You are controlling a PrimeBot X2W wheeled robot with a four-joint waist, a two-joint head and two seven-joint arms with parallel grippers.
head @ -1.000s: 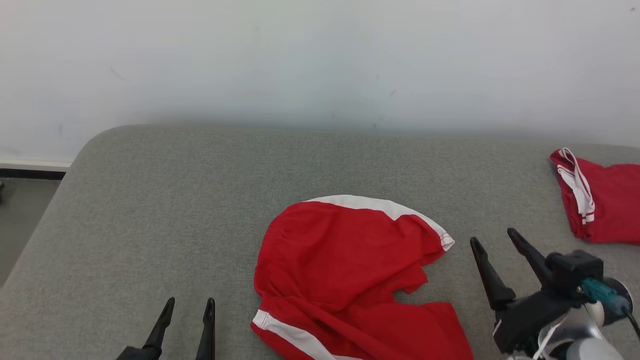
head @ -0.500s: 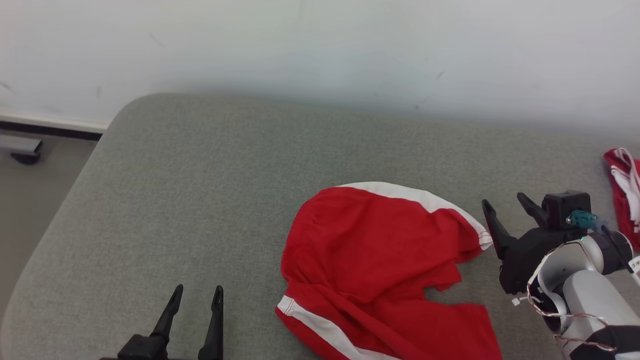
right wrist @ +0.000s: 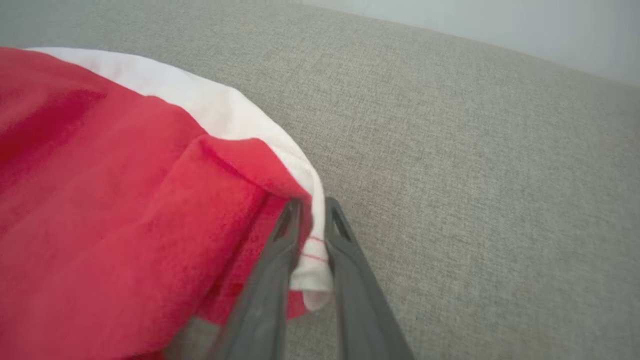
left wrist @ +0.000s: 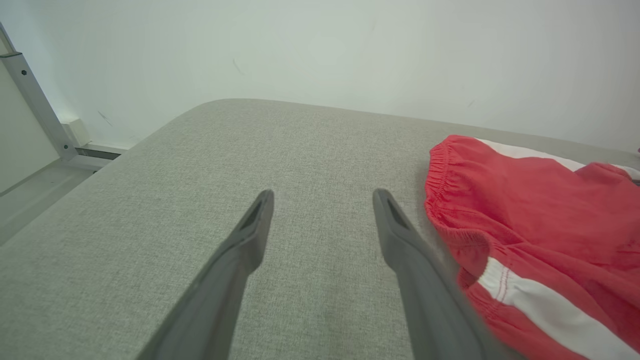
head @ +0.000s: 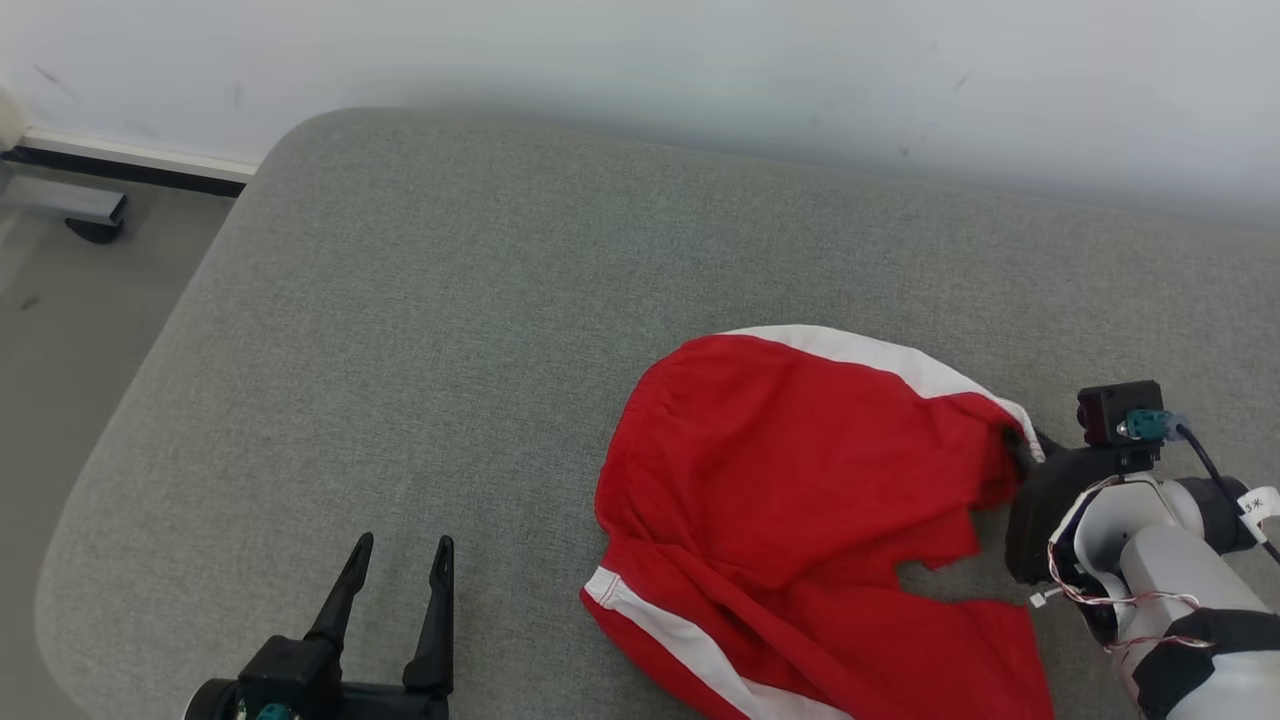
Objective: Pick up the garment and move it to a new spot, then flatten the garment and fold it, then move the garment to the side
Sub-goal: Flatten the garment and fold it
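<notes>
The garment [head: 800, 470] is a pair of red shorts with white side stripes, lying crumpled on the grey cushion [head: 450, 300]. My right gripper [head: 1025, 447] sits at its right corner, its fingertips buried in the cloth. In the right wrist view the two fingers of that gripper [right wrist: 312, 202] stand nearly together, pinching the white hem of the garment [right wrist: 100, 200]. My left gripper [head: 395, 545] stands open over bare cushion, left of the shorts. The left wrist view has the left gripper [left wrist: 322, 197] spread wide with nothing between its fingers, the garment [left wrist: 540, 200] just to its right.
A pale wall [head: 640, 60] runs along the back of the cushion. The cushion's rounded left edge drops to the floor [head: 70, 330], where a metal frame foot [head: 85, 212] stands by the skirting.
The camera has swung, shifting the whole picture. My right gripper has moved left to the garment's right corner and closed on the white hem. The left gripper stays open.
</notes>
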